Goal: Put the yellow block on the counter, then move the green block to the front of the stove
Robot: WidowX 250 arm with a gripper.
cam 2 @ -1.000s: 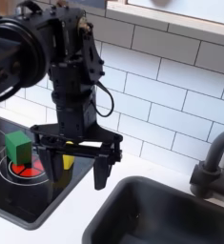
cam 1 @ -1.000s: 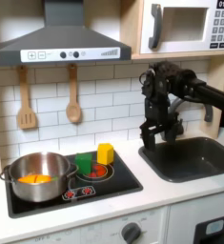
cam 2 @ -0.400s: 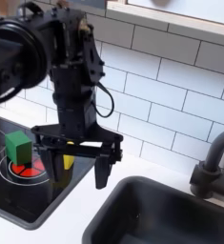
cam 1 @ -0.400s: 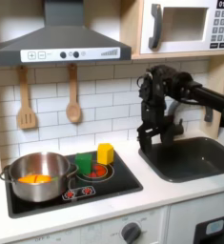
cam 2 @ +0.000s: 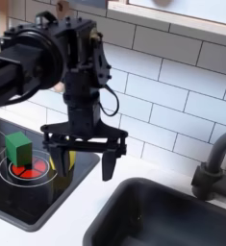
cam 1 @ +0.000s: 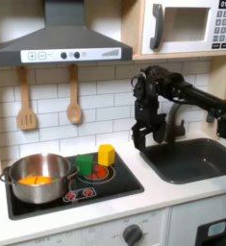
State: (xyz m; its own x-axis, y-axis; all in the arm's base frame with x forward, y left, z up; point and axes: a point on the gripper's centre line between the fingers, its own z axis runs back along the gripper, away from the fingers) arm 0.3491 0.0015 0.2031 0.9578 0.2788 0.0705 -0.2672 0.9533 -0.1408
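Change: gripper (cam 2: 81,161) has shifted toward the first exterior view's left, nearer the blocks; blocks unmoved.
Green block (cam 1: 85,164): on the stove (cam 1: 114,183), apart from the yellow block.
Yellow block (cam 1: 106,154): on the stove's rear burner, not yet on the table (cam 1: 172,192).
Gripper: fingers spread wide, empty, raised, judged lining up a descent onto the yellow block.

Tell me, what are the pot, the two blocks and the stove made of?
The pot looks like brushed steel: silvery, with soft reflections. The green block and yellow block have flat, even colour, so painted wood or plastic; I cannot tell which. The stove looks like a glossy black panel, probably plastic, with red rings that look printed on.
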